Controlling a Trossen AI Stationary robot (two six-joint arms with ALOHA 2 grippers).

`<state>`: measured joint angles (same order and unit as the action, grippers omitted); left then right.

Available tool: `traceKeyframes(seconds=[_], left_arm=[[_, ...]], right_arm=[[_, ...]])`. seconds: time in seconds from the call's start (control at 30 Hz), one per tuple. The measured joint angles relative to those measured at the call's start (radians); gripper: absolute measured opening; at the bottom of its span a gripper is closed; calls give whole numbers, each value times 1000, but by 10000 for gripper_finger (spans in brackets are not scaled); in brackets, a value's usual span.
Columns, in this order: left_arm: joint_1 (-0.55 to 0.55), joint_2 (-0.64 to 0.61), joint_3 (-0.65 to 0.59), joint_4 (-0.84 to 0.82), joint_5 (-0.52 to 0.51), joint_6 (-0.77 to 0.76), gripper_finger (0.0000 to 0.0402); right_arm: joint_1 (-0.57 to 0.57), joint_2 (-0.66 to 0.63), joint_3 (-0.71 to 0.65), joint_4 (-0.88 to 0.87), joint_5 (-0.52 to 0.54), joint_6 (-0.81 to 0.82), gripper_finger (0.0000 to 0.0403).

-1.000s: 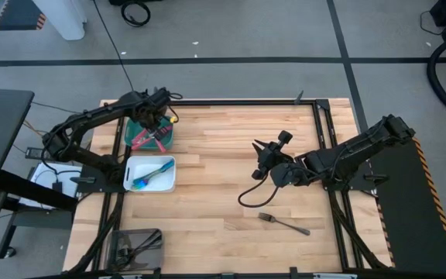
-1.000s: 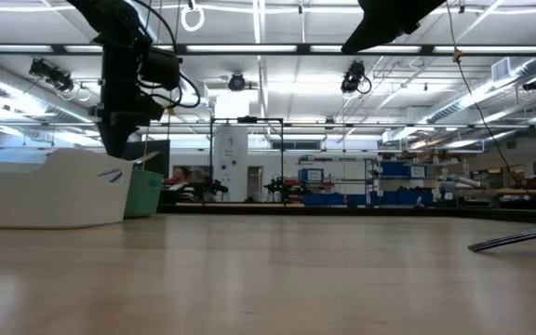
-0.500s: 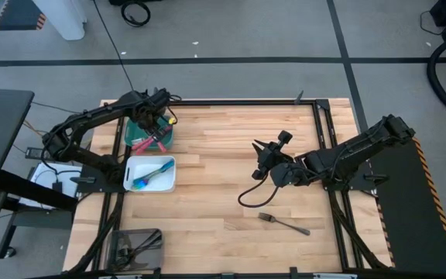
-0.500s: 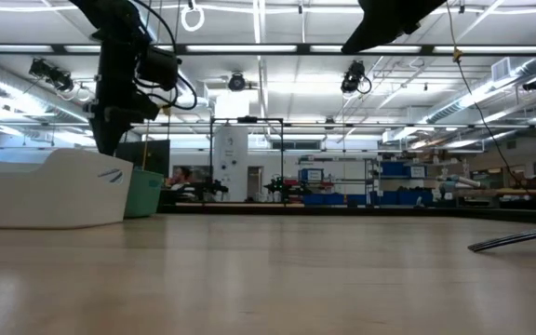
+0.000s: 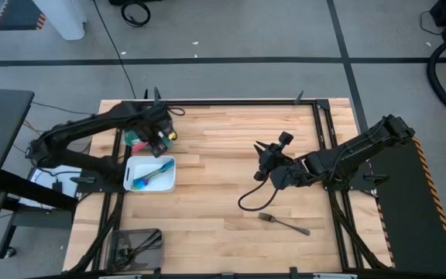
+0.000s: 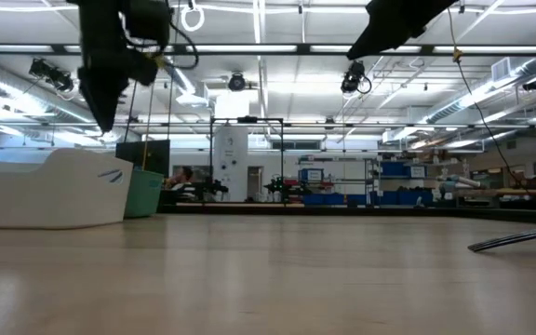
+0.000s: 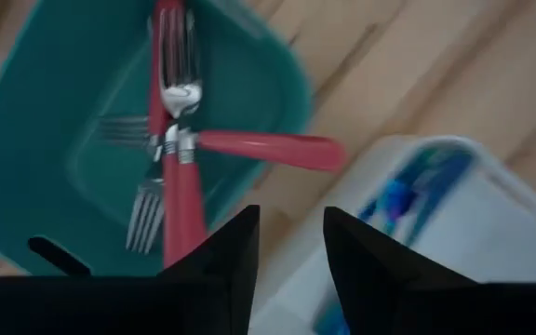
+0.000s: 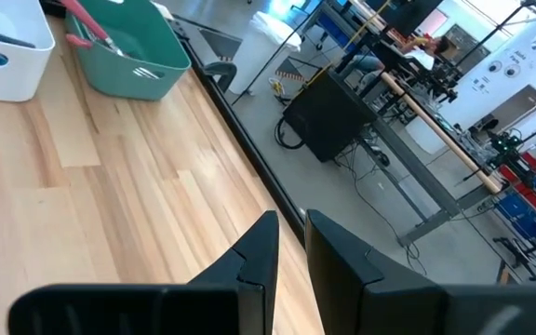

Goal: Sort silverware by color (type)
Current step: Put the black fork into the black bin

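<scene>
Most of the sorting looks done. The red-handled forks (image 7: 177,158) lie crossed in the green bin (image 7: 45,121) at about ten o'clock on the counter (image 5: 231,170), and the blue-handled pieces (image 5: 149,175) sit in the white bin (image 5: 169,186) just beside it. At the seven o'clock corner a grey bin (image 5: 136,242) holds what seem to be dark metal pieces. One grey fork (image 5: 283,224) lies loose on the bare wood at about five o'clock, so I judge it the last job left. The left claw (image 7: 289,244) hangs over the two bins, fingers slightly apart and empty. The right claw (image 8: 288,244) waits near the middle, above that fork, nearly closed on nothing.
</scene>
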<state>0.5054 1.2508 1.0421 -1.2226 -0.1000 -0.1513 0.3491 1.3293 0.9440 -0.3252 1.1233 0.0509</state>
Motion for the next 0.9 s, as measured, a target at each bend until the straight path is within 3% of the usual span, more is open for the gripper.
traceKeyframes(seconds=[0.27,0.5,0.77,0.9], left_arm=[[-210,-231,1,17,-1,-250,132],[-443,-316,1,99,-16,-416,132],[-663,-300,-2,152,-251,-493,132],[-711,-285,-2,304,-402,-468,132]], right_arm=[[33,-21,0,19,-1,28,66],[43,-24,0,58,-43,29,66],[13,-24,0,-60,-47,103,66],[-27,-25,0,-149,-69,193,66]])
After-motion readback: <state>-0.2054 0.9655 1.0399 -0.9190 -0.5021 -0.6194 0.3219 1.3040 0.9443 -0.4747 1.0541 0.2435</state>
